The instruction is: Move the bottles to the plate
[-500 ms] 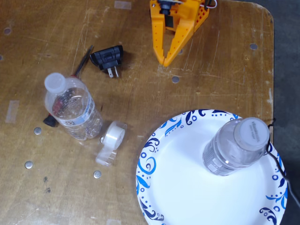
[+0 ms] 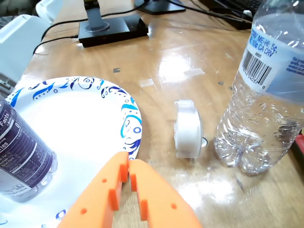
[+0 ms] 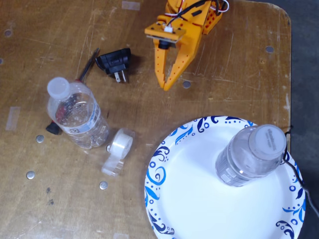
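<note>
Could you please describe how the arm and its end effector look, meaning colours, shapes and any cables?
The end effector is bright orange plastic with two flat fingers tapering to points, with small round holes showing in the wrist view. In the fixed view a small whitish part sits on its base, and red, black and white cables run over the orange arm.
</note>
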`<state>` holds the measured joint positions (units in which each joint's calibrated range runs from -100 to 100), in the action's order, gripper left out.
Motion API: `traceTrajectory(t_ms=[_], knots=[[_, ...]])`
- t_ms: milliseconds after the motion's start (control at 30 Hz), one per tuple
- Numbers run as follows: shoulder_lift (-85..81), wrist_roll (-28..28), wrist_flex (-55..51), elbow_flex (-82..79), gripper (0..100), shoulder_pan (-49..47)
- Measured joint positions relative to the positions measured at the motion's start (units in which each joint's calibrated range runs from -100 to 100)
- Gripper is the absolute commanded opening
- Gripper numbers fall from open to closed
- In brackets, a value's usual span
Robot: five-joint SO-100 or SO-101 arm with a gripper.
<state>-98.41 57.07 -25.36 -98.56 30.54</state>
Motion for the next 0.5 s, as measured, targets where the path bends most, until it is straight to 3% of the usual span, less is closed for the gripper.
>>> traceTrajectory(t_ms=[233, 500], knots=[[0.0, 0.0, 2.72, -0.09, 1, 0.27], [0.0, -1.25, 15.91, -0.09, 1, 0.46]])
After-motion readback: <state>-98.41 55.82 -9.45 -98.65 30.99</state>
